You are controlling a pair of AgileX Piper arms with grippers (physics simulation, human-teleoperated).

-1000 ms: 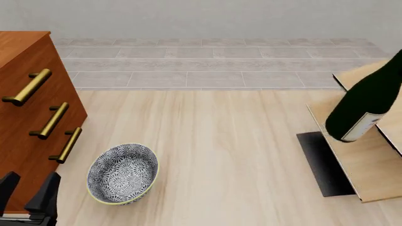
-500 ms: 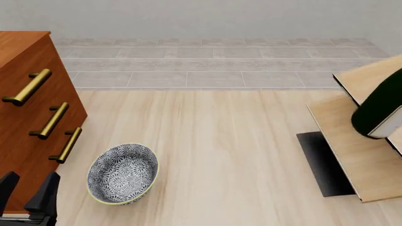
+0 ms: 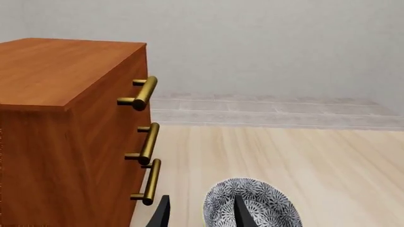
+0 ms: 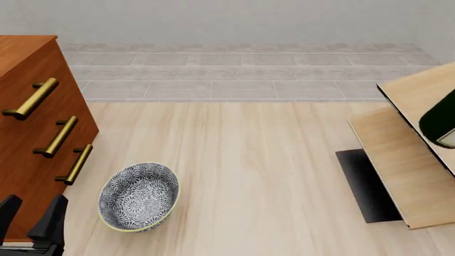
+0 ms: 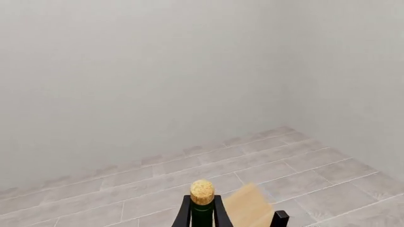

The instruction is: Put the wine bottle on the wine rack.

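The wine bottle (image 4: 440, 124) shows only as a dark green base and a sliver of pale label at the right edge of the front view, over the slanted pale-wood panels of the wine rack (image 4: 398, 165), whose dark base plate lies on the tabletop (image 4: 263, 176). In the right wrist view the bottle's slim neck and tan cork stand between the black fingers of the right gripper (image 5: 202, 215) — its jaws pinch the neck. The left gripper (image 4: 32, 220) sits low at the near left corner, jaws spread and holding nothing, just beside a blue-patterned bowl (image 4: 138, 197) and the reddish-brown drawer cabinet (image 4: 35, 133) — brass handles facing the bowl.
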